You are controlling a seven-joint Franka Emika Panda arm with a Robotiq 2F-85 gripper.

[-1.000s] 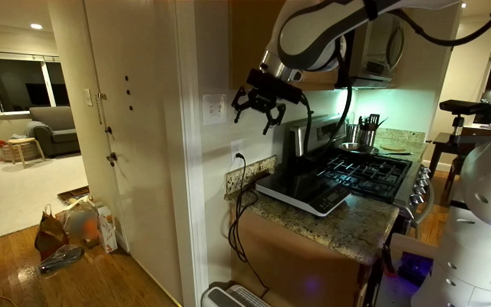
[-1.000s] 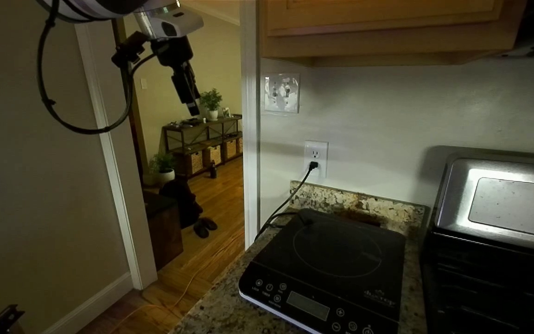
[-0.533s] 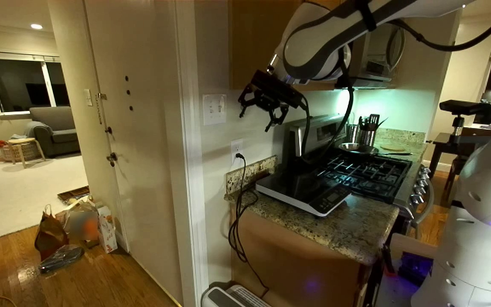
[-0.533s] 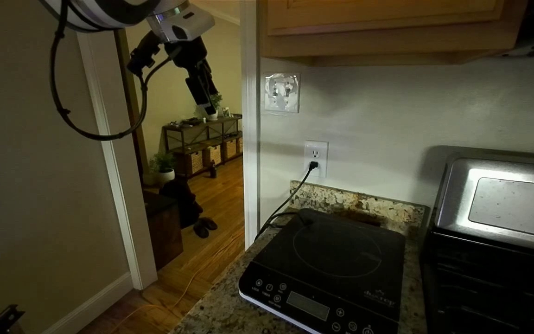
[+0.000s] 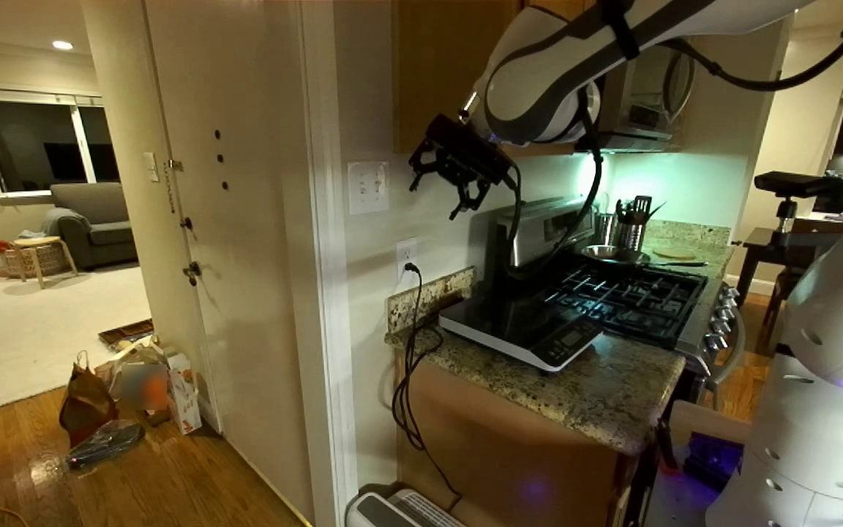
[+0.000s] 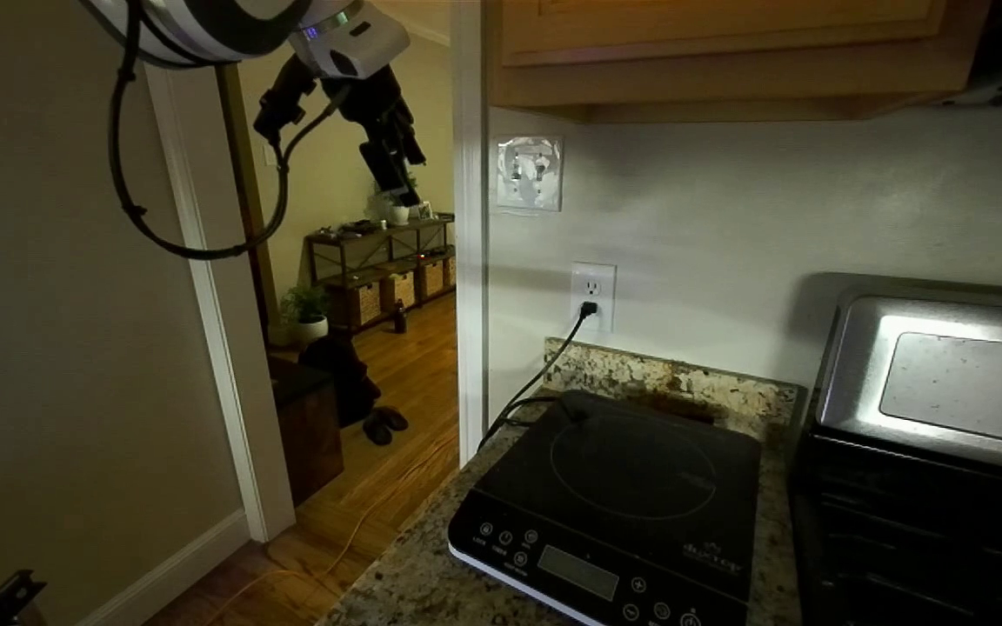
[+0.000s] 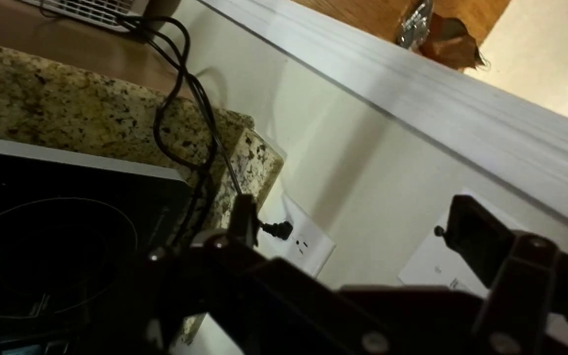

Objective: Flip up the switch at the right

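Note:
The switch plate, a white rectangle on the wall, shows in both exterior views (image 5: 368,188) (image 6: 529,172). It carries two small pale toggles side by side; whether they are up or down is too small to tell. My gripper (image 5: 434,202) is black, tilted downward and open, with nothing between its fingers. In an exterior view it hangs in the air left of the plate (image 6: 415,183), apart from it. In the wrist view the fingers stand wide apart (image 7: 350,214); the right finger covers part of the switch plate (image 7: 432,264), and the right toggle is mostly hidden.
An outlet plate (image 6: 593,283) with a black cord (image 5: 416,322) plugged in is below and right of the switch plate. A white door frame (image 6: 470,235) stands just left. A wooden cabinet (image 6: 727,78) hangs above. An induction cooktop (image 6: 631,469) lies on the granite counter (image 5: 575,395).
My gripper has moved right in the exterior view that faces the wall and doorway, nearer the switch plate's edge, and has tilted and turned a little. Its fingers stay open.

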